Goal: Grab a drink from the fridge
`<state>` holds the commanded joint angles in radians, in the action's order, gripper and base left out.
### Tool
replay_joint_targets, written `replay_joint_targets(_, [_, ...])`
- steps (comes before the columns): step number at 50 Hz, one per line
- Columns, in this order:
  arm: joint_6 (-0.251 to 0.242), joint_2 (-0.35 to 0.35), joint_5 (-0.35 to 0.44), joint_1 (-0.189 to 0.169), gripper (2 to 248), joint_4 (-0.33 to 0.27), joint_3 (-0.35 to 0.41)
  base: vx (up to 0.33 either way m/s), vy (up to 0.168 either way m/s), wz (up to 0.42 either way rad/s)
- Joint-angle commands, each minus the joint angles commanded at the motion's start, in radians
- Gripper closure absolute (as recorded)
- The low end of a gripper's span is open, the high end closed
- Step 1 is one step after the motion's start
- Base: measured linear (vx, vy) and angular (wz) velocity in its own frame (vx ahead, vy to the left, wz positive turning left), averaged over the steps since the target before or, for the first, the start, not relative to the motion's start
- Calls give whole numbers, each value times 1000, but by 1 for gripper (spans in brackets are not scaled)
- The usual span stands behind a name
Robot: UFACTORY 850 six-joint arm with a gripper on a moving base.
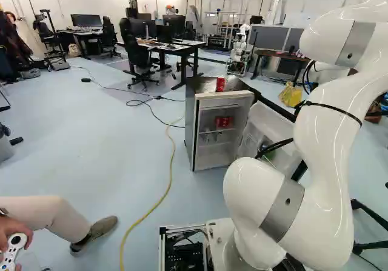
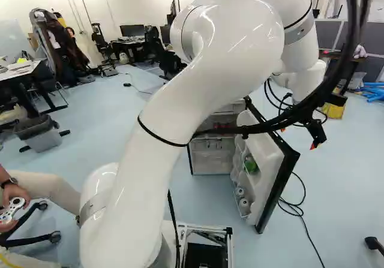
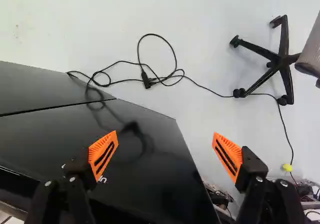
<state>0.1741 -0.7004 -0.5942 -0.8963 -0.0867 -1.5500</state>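
Note:
The small fridge (image 1: 191, 125) stands with its door (image 2: 264, 160) swung open in both base views. A red can (image 1: 220, 84) is on its top, and red cans (image 1: 224, 122) lie on an inner shelf. A green item and some small pale ones sit in the door's racks. In the right base view my gripper (image 2: 314, 141) hangs beyond the door, on its outer side. In the wrist view the gripper (image 3: 165, 155) is open with nothing between its orange pads; the glossy black outer face of the door (image 3: 145, 169) lies ahead of it and beside one finger.
Black cables (image 3: 150, 78) lie on the floor past the door's edge, with a chair base (image 3: 280, 61) beyond. A yellow cable (image 1: 167, 189) runs left of the fridge. A seated person's leg (image 1: 54, 216) is close at the left. Desks and another robot (image 1: 240, 53) stand farther back.

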Motion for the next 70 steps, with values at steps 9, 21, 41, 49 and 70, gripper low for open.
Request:
replay_joint_targets(9, [0,11,0,1,3,0,17,0,0,0])
replay_joint_targets(21, [0,31,0,6,3,0,47,0,0,0])
replay_joint_targets(41, [0,65,0,15,3,0,98,0,0,0])
replay_joint_targets(49, [0,78,0,19,3,0,118,0,0,0])
replay_joint_targets(70, [0,113,0,29,3,0,171,0,0,0])
